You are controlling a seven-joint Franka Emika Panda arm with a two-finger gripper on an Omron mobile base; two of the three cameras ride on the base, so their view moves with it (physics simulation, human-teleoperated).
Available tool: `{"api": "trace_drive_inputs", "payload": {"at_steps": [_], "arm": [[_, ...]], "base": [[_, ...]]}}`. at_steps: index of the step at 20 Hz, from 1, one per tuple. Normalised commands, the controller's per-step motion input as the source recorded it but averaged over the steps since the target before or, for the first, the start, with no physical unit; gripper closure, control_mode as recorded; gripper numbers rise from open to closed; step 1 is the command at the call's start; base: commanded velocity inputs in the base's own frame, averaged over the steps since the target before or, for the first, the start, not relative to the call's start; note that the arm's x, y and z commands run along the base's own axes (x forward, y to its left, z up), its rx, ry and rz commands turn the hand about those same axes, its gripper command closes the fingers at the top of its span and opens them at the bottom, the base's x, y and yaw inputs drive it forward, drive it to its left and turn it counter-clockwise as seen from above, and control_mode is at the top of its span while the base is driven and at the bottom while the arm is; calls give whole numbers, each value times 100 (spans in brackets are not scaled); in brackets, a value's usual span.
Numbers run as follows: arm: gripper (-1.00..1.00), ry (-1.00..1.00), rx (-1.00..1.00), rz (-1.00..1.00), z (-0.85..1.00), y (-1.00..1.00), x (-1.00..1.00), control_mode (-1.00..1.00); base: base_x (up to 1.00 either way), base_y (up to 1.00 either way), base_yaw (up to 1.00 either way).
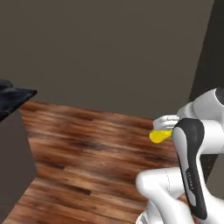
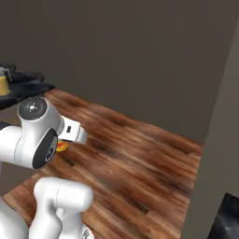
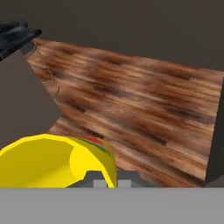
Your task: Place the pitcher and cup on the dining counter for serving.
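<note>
Item: cup (image 3: 57, 162), bright yellow, red-orange mark near its rim. Location: in the claw (image 3: 112, 178), carried in the air above the wooden floor (image 1: 96, 148), well apart from any surface. In the hand view the two finger tips sit pinched on the cup's wall at the rim, one inside and one outside, nearly together; the open mouth faces the camera.

Item: pitcher (image 2: 3, 85), orange-yellow, small at the far left of the right base view, standing on a black marble surface (image 2: 23, 86). Whether that is the dining counter cannot be told from here.

Step in hand, as judged: transport of the cup, with the base facing floor and plain dark wall (image 1: 109, 52). Placement not yet done.

Next move calls for: bringing a black marble surface within reach, turning the cup upright over a bare patch, lowering until its base rests, then releasing.

Arm pose: folded close to the base, elbow raised, forearm reaching forward at mid height, with the cup tipped on its side.
</note>
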Motion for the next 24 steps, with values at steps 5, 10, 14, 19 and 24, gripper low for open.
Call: {"api": "trace_drive_inputs", "payload": {"at_steps": [5,10,14,19,24], "arm": [[100,0,0,0,0,0,0,100],[100,0,0,0,0,0,0,100],[100,0,0,0,0,0,0,100],[100,0,0,0,0,0,0,100],[100,0,0,0,0,0,0,100]], "base": [[9,23,89],[70,2,76],[100,0,61],[100,0,42],[100,0,27]]}}
